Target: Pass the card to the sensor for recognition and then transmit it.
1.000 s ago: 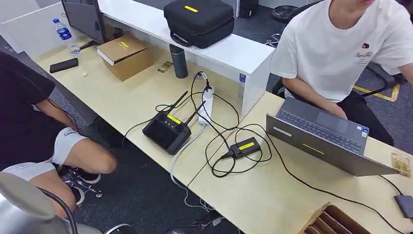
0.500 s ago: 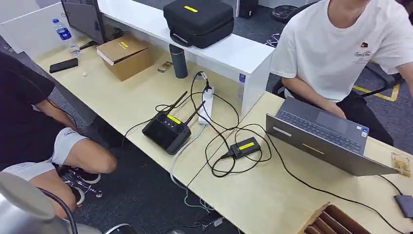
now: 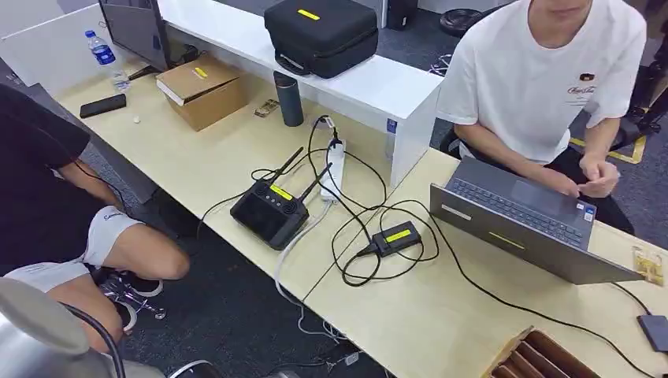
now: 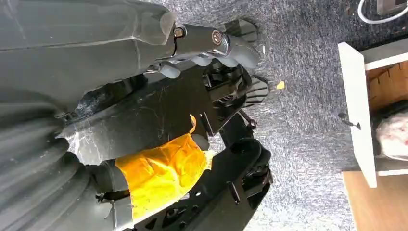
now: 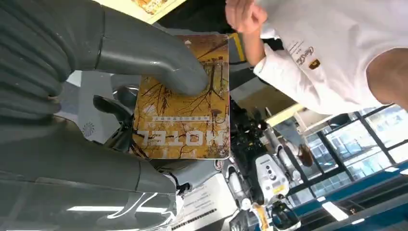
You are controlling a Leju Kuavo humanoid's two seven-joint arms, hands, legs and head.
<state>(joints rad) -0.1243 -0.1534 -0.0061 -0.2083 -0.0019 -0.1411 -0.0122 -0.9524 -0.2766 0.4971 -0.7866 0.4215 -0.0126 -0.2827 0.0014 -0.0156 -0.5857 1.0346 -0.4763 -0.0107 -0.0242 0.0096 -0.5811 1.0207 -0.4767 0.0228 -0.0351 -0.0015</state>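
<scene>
Right hand: our right hand point(image 5: 120, 91) pins the hotel key card point(image 5: 182, 101) with its thumb across the card face, so the flat side stays free to present to a reader, we judge.
Card writing: "HOTEL", seen upside down, over a yellow tree picture.
Left hand: our left hand point(image 4: 207, 45) hangs over grey carpet; fingers curled in, holding nothing.
Sensor: we take the small black box with a yellow label point(image 3: 396, 237), cabled on the bench point(image 3: 441, 323), to be a power adapter, not the reader.
Nearby: a person's hands point(image 3: 587, 177) rest at a laptop point(image 3: 520, 224).
</scene>
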